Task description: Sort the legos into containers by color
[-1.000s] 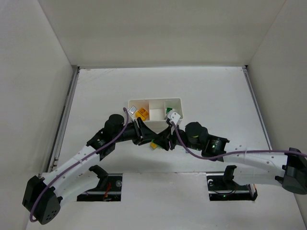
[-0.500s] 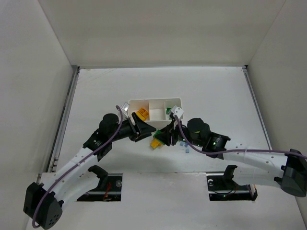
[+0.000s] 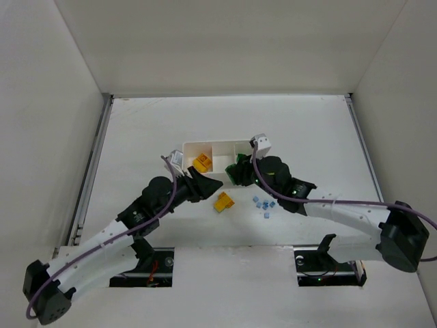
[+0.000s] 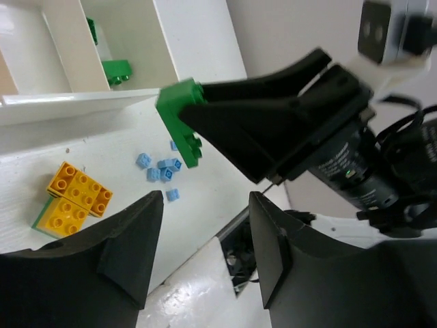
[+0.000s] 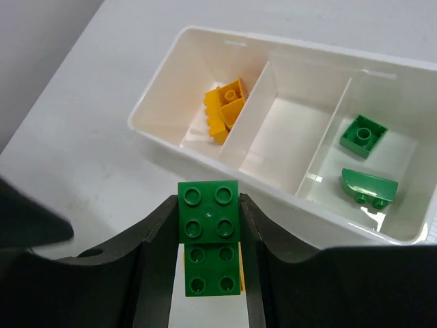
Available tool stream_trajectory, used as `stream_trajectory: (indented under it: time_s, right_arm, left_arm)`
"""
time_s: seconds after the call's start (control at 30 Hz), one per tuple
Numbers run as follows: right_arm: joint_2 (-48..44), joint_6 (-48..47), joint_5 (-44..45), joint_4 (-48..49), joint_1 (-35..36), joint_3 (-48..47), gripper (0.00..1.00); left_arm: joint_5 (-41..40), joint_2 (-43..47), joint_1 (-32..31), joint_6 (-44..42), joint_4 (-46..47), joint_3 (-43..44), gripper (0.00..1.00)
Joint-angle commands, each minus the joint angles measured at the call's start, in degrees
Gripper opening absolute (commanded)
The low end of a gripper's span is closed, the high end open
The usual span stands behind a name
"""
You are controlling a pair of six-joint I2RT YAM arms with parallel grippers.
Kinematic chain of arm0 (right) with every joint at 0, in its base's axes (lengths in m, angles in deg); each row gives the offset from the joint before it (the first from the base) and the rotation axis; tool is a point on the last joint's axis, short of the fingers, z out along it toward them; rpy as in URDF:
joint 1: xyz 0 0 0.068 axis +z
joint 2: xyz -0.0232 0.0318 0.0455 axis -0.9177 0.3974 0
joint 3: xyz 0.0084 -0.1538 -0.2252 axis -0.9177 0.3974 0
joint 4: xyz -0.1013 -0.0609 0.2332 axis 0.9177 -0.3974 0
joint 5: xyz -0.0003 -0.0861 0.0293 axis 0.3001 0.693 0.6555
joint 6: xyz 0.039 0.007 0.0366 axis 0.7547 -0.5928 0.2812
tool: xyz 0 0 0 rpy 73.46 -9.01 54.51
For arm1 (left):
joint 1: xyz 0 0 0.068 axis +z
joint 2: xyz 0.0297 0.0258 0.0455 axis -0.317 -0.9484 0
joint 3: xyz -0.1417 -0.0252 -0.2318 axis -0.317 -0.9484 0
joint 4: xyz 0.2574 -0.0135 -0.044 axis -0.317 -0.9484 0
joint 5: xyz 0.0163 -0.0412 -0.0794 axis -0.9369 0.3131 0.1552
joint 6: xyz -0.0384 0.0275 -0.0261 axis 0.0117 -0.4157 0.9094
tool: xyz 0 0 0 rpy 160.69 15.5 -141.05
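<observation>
White tabletop (image 3: 136,137) stretches wide to the left of the left gripper (image 4: 205,205). Its fingers stand apart with nothing between them, off the near left corner of the tray (image 3: 220,142). Yellow-orange bricks (image 3: 223,201) lie on the table just right of it, and more (image 5: 225,109) sit in the tray's left compartment. The right gripper (image 5: 208,225) clamps a green brick (image 5: 208,236) just short of the tray's near wall. Blue bricks (image 3: 263,203) are scattered further right.
</observation>
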Motion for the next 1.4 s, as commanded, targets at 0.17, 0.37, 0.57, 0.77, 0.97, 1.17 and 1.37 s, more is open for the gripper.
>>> stream_trajectory:
  time_s: [0.17, 0.37, 0.57, 0.77, 0.97, 1.17, 1.37]
  right_arm:
    - [4.3, 9.4, 11.2, 4.0, 0.7, -5.8, 0.22]
    - [2.5, 11.2, 10.7, 4.6, 0.7, -4.4, 0.23]
    - [0.6, 13.7, 9.0, 5.3, 0.7, -2.3, 0.23]
    - [0.1, 16.3, 5.0, 7.4, 0.6, -0.7, 0.24]
    - [0.2, 17.4, 3.3, 8.6, 0.2, 0.4, 0.24]
    - [-0.6, 18.3, 1.9, 9.5, -0.4, 1.3, 0.23]
    - [-3.8, 19.2, -0.6, 9.3, -3.3, 2.3, 0.23]
  left_arm:
    - [-20.6, -11.4, -13.8, -11.1, 10.9, 2.0, 0.51]
    - [-25.0, -14.6, -13.8, -10.3, 13.2, 2.4, 0.47]
    - [-24.9, -16.4, -13.9, -10.5, 20.0, 1.8, 0.46]
    - [-24.9, -20.0, -14.5, -11.4, 23.6, 3.2, 0.40]
    - [-24.9, -22.0, -14.4, -11.5, 27.5, 3.5, 0.37]
    - [-24.9, -23.9, -14.2, -11.5, 28.0, 3.9, 0.22]
    - [-24.8, -23.7, -14.5, -12.0, 27.7, 3.3, 0.10]
